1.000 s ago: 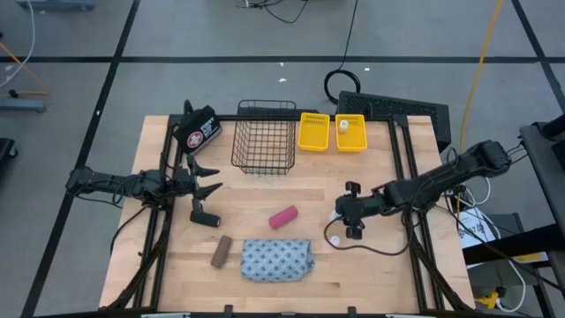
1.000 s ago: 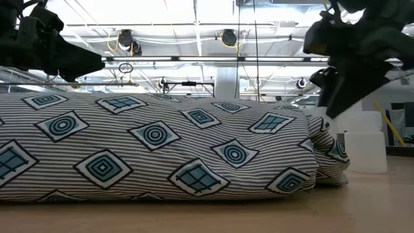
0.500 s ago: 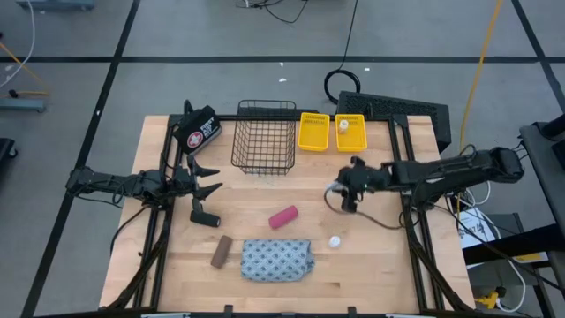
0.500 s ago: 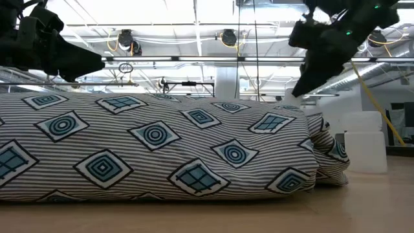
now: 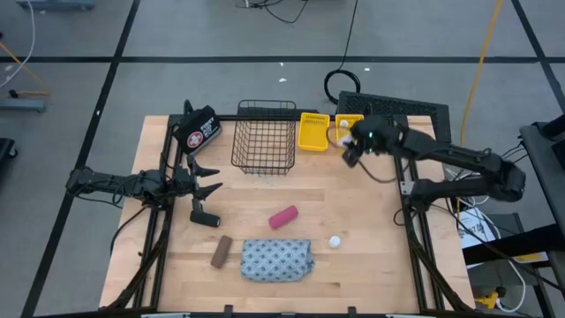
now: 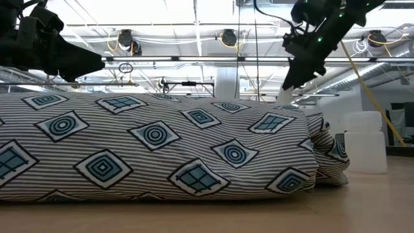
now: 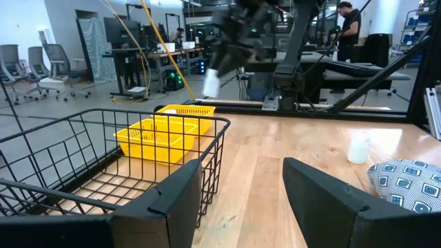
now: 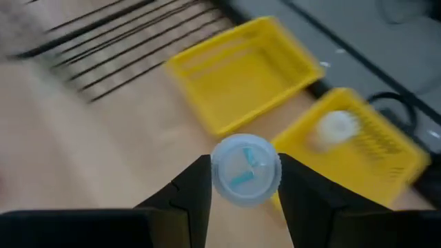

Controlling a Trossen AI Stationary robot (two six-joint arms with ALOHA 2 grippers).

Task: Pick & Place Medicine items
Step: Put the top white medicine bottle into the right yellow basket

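**A white bottle held over the yellow trays**

My right gripper (image 5: 346, 148) holds a small white bottle (image 8: 245, 169) between its fingers, just above the gap between the two yellow trays (image 5: 313, 131). One bottle (image 8: 334, 127) already lies in the tray farther from the wire basket (image 5: 265, 137). Another bottle (image 5: 335, 240) stands on the table (image 5: 371, 265), well apart from the trays, near the patterned pouch (image 5: 277, 260). My left gripper (image 5: 210, 179) waits beside the basket, its fingers spread and empty.
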